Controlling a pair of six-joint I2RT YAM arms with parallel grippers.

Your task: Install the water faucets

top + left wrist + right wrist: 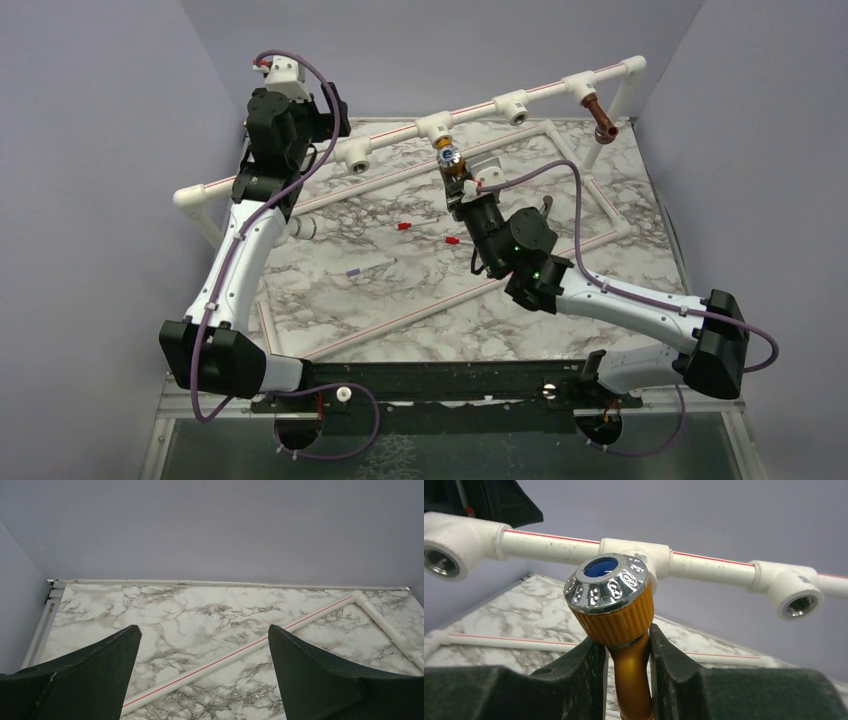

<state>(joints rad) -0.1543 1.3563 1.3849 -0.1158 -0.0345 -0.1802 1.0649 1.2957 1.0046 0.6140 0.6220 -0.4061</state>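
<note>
1. Right pincer (626,647) clamps the orange-yellow faucet (610,600) by its neck, its silvery cap above the fingers, before a white tee (636,555).
2. Dark brown faucet (603,118) sits at the right-end tee.
3. Left pincer (205,645) gapes wide above the table (200,605).

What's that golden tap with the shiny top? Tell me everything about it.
The golden faucet looks metallic: a ribbed orange-gold knob, a dimpled chrome cap with a blue centre, and a smooth curved stem. The right claw pinches the stem just under the knob, holding it before a white pipe tee; whether it is screwed in is hidden.
</note>
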